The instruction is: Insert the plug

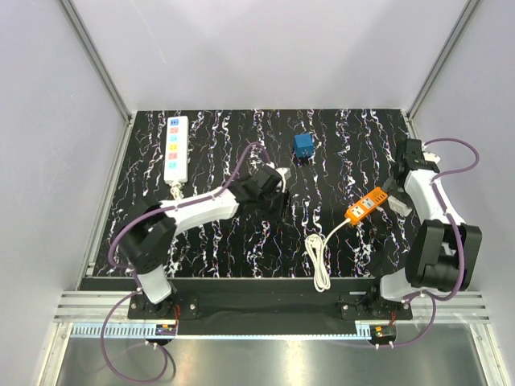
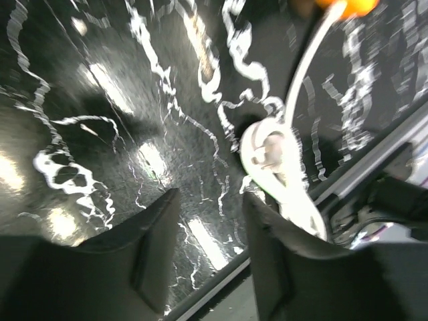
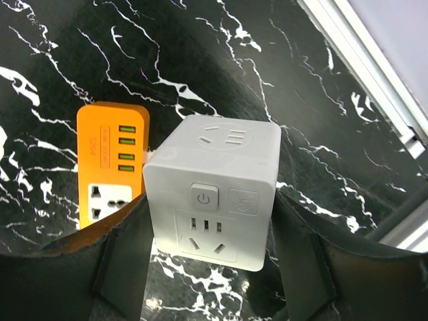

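Nearest the bases, at 5 o'clock on the table (image 1: 201, 241), the white cord (image 1: 321, 259) lay bundled in a long coil. In the left wrist view the cord (image 2: 281, 174) was blurred. A lump sat inside its loop, and whether that was the plug could not be told. From the coil a strand ran up toward 2 o'clock into the orange strip (image 1: 366, 203), which lay flat and angled at about 4 o'clock from the table's centre.

Just beside the strip, at its 3 o'clock, the right gripper (image 1: 400, 193) had a grey cube (image 1: 400, 203). In the wrist view, both fingers (image 3: 127, 254) were pressed against the cube's (image 3: 217, 180) sides, its socket face toward the lens, with the orange strip (image 3: 110, 164) on the table at its 9 o'clock.

Mid-table, the left gripper (image 1: 282, 178) hung over bare marble. Its fingers (image 2: 154, 254) were parted, holding nothing.

Farther back, a blue cube (image 1: 303, 145) sat at 1 o'clock. A white strip (image 1: 175, 147) lay lengthwise at 10 o'clock, well apart from everything else.
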Motion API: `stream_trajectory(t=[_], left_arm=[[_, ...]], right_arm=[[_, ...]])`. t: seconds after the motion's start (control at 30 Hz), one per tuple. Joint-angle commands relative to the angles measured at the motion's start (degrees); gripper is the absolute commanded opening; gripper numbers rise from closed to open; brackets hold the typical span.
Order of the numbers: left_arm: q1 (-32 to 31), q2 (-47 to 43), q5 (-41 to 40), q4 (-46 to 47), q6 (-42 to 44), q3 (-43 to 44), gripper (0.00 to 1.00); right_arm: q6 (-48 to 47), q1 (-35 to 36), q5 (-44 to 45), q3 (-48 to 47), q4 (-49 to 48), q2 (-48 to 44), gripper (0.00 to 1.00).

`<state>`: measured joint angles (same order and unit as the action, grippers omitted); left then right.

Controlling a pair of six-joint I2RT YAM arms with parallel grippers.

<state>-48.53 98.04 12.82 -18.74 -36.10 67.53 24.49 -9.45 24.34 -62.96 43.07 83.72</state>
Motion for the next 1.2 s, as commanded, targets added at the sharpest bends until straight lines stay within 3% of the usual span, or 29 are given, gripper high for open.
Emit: stream_trajectory(t=[0.0,0.23,0.57,0.67,0.83,1.0,1.17], left_arm=[[-1.1,3.6,2.1,2.8,0.1,0.3,0.43],[-3.9,8.7,0.0,3.3,-0.9,3.1,0.41],[-11.4,15.9,-0.7,6.8,-5.0,5.2,0.39],[-13.9,16.3,-1.3,7.7,-6.3,5.7,0.38],[-18.2,15.1,-0.7,15.5,-11.4,3.0,0.37],[-20.3,13.7,0.5,20.2,-12.1,3.0,0.38],[-18.3,8.3,-3.7,11.9,-8.6,3.8,0.43]], right_arm=[[1.3,-0.4,0.1,-0.6,-4.7,2.1,0.00],[-0.1,-0.7,-4.7,1.2,-11.1,4.9,0.00],[-3.5,-0.2,-23.4,-0.6,-19.7,10.8,0.00],[-4.4,2.9,-28.6,-2.6,-22.1,11.7,0.00],[-6.9,10.8,-28.8,-8.0,-19.2,13.1,0.00],[-8.0,11.7,-29.6,-8.3,-16.4,10.0,0.00],[-5.1,11.7,-22.9,-14.1,-4.0,6.3,0.00]])
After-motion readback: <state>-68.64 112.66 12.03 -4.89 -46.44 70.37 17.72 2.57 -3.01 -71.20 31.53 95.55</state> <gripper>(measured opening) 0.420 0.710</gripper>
